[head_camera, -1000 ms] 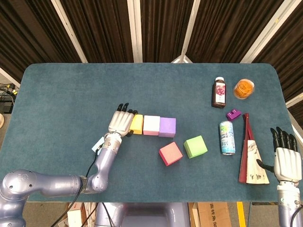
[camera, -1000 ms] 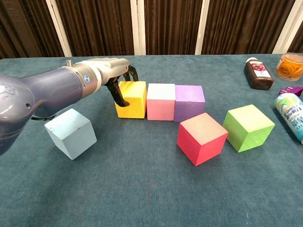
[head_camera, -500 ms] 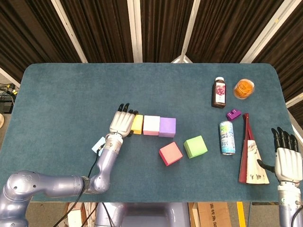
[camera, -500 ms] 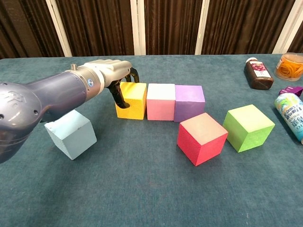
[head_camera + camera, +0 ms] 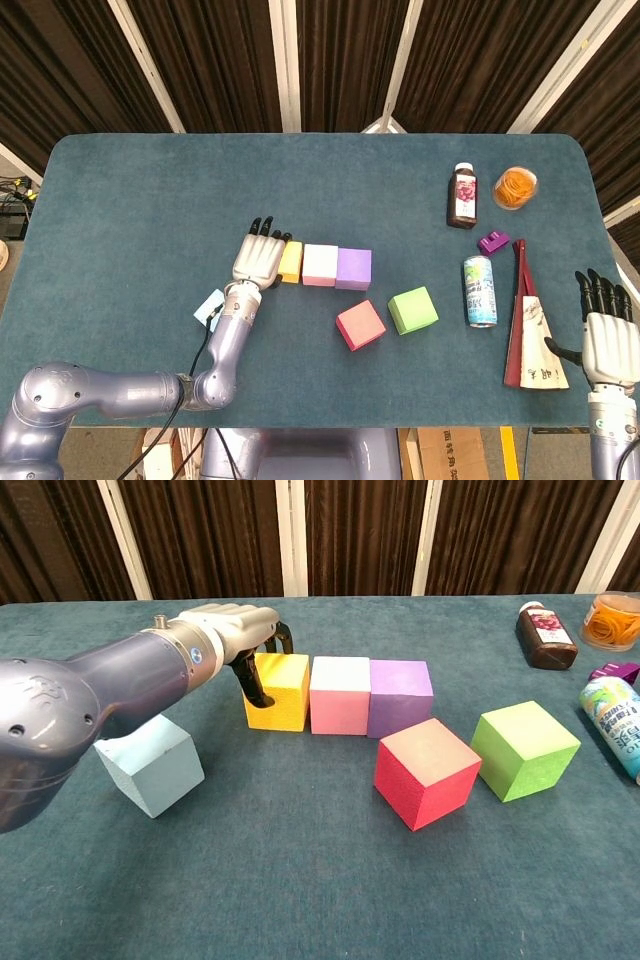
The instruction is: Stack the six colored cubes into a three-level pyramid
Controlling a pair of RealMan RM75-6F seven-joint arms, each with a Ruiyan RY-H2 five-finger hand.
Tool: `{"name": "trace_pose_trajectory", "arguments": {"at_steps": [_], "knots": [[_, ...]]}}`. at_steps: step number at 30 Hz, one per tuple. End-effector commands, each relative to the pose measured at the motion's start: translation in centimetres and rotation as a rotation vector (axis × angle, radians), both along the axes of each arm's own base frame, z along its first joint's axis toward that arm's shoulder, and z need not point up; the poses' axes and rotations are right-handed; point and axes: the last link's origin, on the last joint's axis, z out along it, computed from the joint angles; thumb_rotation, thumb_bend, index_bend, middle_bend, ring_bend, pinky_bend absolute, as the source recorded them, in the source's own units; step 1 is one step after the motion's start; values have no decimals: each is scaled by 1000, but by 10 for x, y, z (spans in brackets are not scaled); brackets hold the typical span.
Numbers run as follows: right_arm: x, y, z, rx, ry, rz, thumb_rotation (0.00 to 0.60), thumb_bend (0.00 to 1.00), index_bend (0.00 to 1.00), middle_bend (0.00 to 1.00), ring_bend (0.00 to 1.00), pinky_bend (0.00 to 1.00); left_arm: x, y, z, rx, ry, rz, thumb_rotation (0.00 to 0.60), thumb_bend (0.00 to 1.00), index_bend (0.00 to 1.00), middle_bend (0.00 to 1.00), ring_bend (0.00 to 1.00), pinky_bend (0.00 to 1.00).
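Barely shifts in the last second. Left hand (image 5: pixel 235 630) still at the left face of the yellow cube (image 5: pixel 280 695), fingers curved down and apart, dark fingertips and thumb gripping the cube (only the forearm swings slightly nearer in the chest view). Same row as before: yellow, pink cube (image 5: pixel 340 695) and purple cube (image 5: pixel 400 700) touching side by side. Red cube (image 5: pixel 425 772) and green cube (image 5: pixel 525 750) loose, near right of the row; light blue cube (image 5: pixel 150 763) near left, under the forearm. Right hand (image 5: pixel 608 345) idle at the near right edge, fingers straight and apart, empty. Probably means a finished base level; second level not yet begun.
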Motion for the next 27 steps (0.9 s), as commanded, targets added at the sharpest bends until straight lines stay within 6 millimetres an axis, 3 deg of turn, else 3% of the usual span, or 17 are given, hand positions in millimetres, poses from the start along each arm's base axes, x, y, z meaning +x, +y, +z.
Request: {"name": "trace_pose_trajectory", "arguments": {"at_steps": [1, 27], "knots": [[0, 0, 0, 1, 0, 0, 600, 136, 14, 49, 0, 0, 1, -1, 0, 1, -2, 3, 600, 345, 261, 243, 0, 0], [-1, 0, 2, -8, -3, -13, 600, 135, 14, 49, 0, 0, 8, -3, -4, 0, -20, 17, 600, 317, 260, 239, 0, 0]]}}
